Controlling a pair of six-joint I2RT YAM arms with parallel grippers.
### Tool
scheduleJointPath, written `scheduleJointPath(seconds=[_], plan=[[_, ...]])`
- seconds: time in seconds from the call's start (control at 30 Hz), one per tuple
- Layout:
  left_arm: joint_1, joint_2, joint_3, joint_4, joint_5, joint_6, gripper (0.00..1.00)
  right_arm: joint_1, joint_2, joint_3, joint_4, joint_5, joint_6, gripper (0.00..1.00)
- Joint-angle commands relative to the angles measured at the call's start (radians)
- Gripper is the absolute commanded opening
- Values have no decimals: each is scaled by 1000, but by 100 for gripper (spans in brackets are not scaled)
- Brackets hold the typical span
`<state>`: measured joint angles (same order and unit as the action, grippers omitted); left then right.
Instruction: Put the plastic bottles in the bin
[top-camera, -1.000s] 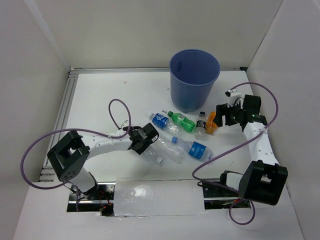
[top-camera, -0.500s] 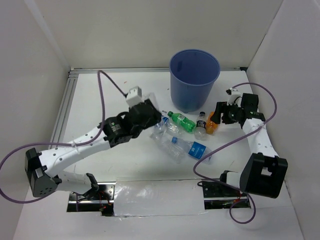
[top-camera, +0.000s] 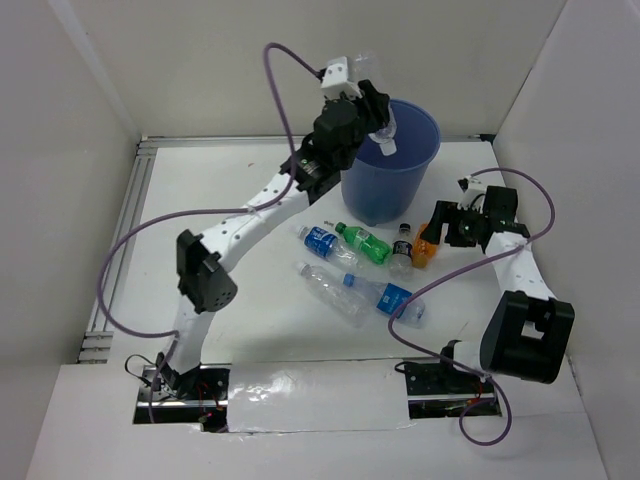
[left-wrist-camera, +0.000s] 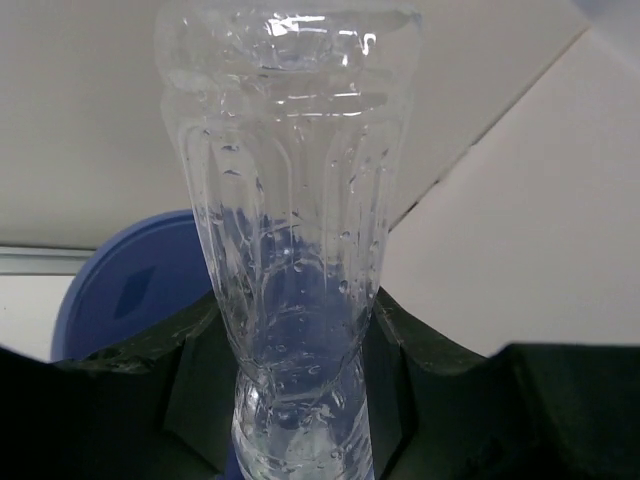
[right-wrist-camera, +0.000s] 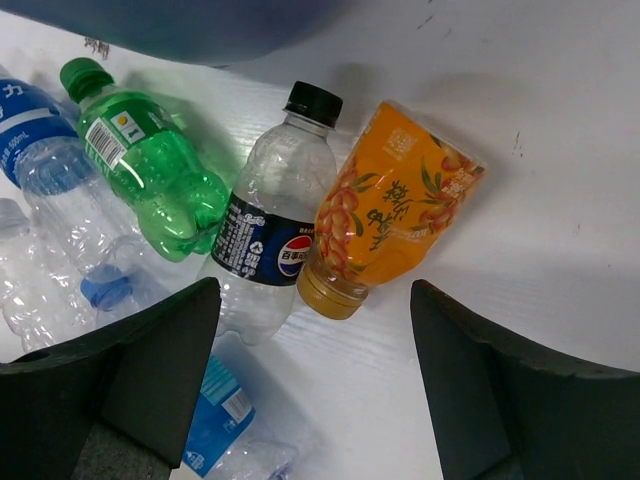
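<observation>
Nearest you, loose plastic bottles (top-camera: 388, 298) lie mid-table. At their 3 o'clock end the right pincer (right-wrist-camera: 315, 310) hangs spread above the orange bottle (right-wrist-camera: 385, 210). Farthest, at 12 o'clock, the left pincer (top-camera: 368, 105) pinches a clear bottle (left-wrist-camera: 290, 200), neck down, above the bin (top-camera: 410, 170). Centre it over the mouth, then release.

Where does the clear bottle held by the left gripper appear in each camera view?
Top external: the clear bottle is upper centre, in the left gripper, above the blue bin.
Left wrist: it fills the centre, wide end up.
Right wrist: not in it.
Shared landmark: the blue bin, lower left in the left wrist view, top edge in the right wrist view.
</observation>
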<state>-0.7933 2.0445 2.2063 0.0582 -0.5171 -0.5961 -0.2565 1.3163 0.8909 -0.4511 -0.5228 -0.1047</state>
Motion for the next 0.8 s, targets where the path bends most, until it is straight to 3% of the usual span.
scheduleJointPath(seconds=[0.0, 0.03, 0.07, 0.2, 0.37, 0.47, 0.6, 0.73, 0.77], plan=[[-6, 136, 137, 77, -64, 131, 40, -18, 18, 5, 61, -2, 52, 83], [-6, 158, 170, 86, -75, 142, 45, -18, 29, -6, 80, 10, 71, 83], [-6, 175, 170, 86, -75, 151, 66, -18, 29, -6, 91, 10, 80, 83], [-6, 197, 170, 86, -84, 151, 97, -18, 110, -15, 136, 21, 111, 83], [-6, 140, 150, 107, -18, 160, 100, -18, 225, 6, 181, 21, 181, 83], [-40, 18, 84, 97, 5, 174, 100, -18, 306, 20, 192, 81, 217, 82], [-133, -254, -214, 22, -56, 199, 100, -7, 373, 45, 244, 176, 247, 78], [-188, -522, -680, -231, -159, -132, 100, -7, 364, 45, 253, 187, 257, 42], [-188, -565, -750, -292, -159, -225, 100, -7, 318, 45, 232, 187, 240, 26]])
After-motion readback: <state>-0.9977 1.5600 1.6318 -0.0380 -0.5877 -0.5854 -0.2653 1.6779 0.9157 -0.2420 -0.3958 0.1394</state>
